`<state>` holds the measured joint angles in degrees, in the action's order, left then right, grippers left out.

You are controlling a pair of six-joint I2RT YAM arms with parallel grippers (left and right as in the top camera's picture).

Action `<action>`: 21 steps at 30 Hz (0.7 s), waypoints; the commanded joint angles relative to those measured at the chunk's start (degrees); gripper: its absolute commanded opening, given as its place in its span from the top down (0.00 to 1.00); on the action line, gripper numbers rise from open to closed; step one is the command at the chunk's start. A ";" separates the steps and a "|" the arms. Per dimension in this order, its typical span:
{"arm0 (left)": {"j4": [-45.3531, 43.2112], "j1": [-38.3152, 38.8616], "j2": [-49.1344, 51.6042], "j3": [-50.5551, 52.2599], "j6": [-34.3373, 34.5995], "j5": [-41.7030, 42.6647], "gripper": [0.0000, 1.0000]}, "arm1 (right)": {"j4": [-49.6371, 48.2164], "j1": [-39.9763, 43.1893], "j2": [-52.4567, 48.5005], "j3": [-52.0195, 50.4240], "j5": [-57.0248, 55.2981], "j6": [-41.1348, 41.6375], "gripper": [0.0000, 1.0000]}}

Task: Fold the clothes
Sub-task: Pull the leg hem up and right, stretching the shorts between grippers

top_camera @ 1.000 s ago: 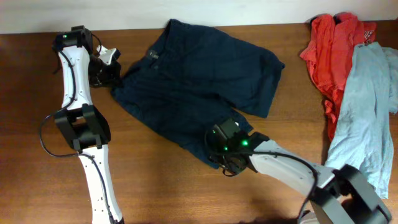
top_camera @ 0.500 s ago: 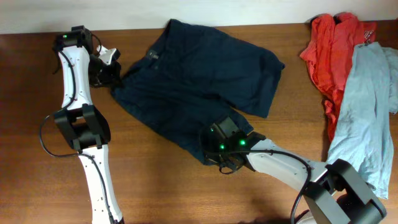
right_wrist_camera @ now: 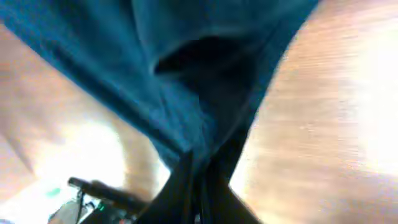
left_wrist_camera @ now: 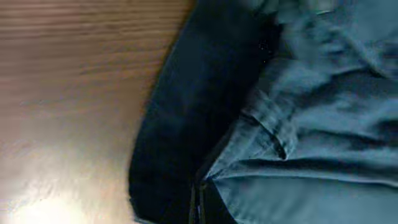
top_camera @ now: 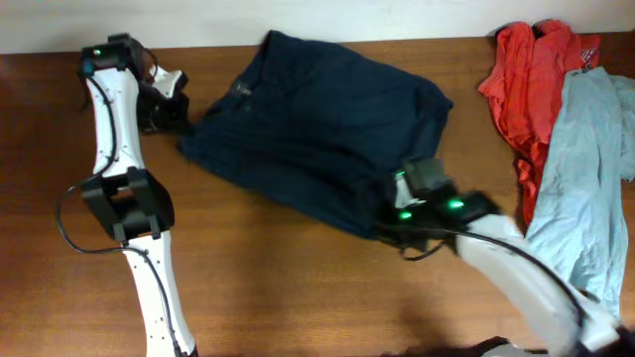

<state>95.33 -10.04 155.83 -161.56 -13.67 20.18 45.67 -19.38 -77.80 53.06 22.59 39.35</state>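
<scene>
The clothes, dark navy shorts [top_camera: 317,119], lie across the middle of the wooden table [top_camera: 278,288], partly doubled over. At the far left my left gripper [top_camera: 175,114] is shut on the shorts' corner. In the left wrist view its thin fingers [left_wrist_camera: 198,208] pinch dark cloth [left_wrist_camera: 311,124] at the bottom edge. My right gripper [top_camera: 394,218] is shut on the lower leg hem at the shorts' right front edge. The right wrist view, blurred, shows blue cloth [right_wrist_camera: 155,62] hanging from the closed right gripper [right_wrist_camera: 200,190] above the wood.
A red garment [top_camera: 531,89] and a pale blue-grey shirt [top_camera: 585,169] lie heaped at the right end of the table, close to the right arm. The table's back edge runs just behind the shorts.
My right gripper shut on the lower leg hem and carried it right and back, so the front edge now hangs lifted between the grippers. The left arm shifted slightly backward, still gripping.
</scene>
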 commanded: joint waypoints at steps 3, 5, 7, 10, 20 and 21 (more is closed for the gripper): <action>1.40 -0.61 -10.25 -1.38 1.33 -8.92 1.00 | 11.74 10.23 6.14 4.66 0.42 -12.48 0.96; 1.40 -0.61 -11.65 -1.38 3.26 -10.19 1.00 | 15.91 13.79 6.69 7.17 2.03 -16.15 0.96; 1.40 -0.61 -12.76 -1.38 4.90 -10.14 1.00 | 18.99 16.17 6.67 9.62 3.58 -19.39 0.96; 1.40 -0.59 -14.19 -1.36 7.04 -9.94 1.00 | 23.41 18.95 6.62 13.79 4.00 -22.75 0.96; 1.40 -0.07 -20.98 -1.36 7.65 -9.51 1.00 | 29.81 22.51 6.62 22.73 3.76 -27.58 0.96; 1.40 -0.07 -21.77 -1.36 7.65 -9.53 1.00 | 29.92 22.51 6.62 22.71 3.76 -27.58 0.96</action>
<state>97.08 -6.70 138.54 -161.58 -6.55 21.41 73.49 0.75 -72.27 74.91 33.56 13.61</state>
